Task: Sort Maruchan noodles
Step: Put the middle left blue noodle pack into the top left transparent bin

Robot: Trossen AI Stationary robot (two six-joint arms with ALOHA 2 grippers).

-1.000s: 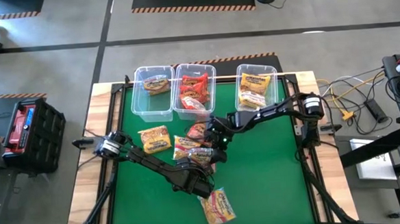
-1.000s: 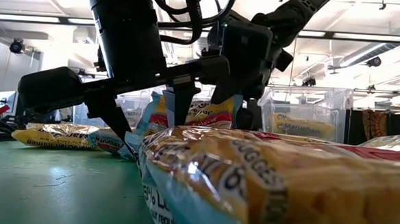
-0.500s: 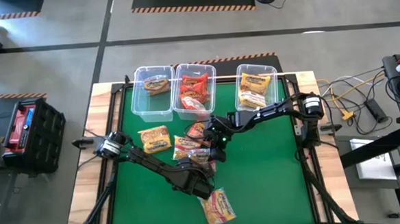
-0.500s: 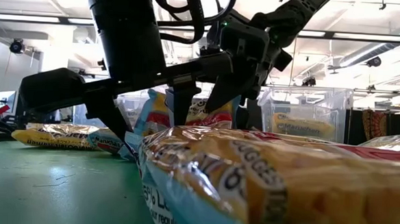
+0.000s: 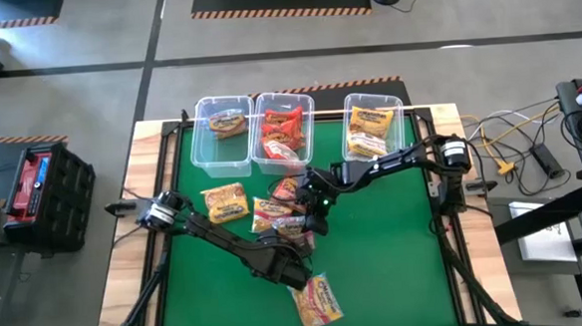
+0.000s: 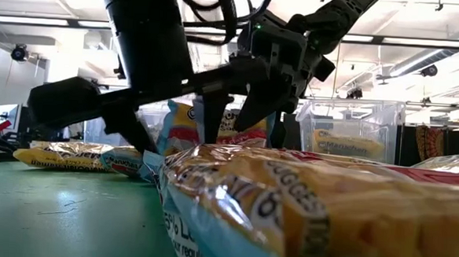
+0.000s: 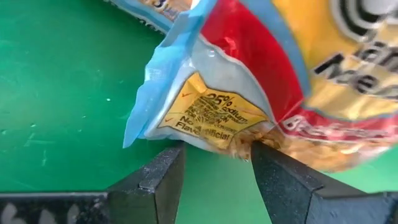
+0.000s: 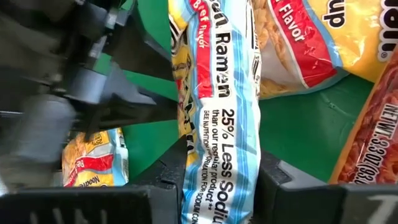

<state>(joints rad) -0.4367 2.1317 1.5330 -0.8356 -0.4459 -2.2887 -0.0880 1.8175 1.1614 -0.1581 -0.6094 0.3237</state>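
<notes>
Noodle packet (image 8: 219, 118) pinched, right hand (image 8: 217, 180), ends cropped.

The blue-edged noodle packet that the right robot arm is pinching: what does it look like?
The blue-edged packet is crinkly plastic with red and yellow print that reads 25% Less Sodium. It stands on edge over the green mat, mid-table. The left gripper has its jaws part open just off one corner, and the right gripper has its jaws shut on a long side.
</notes>
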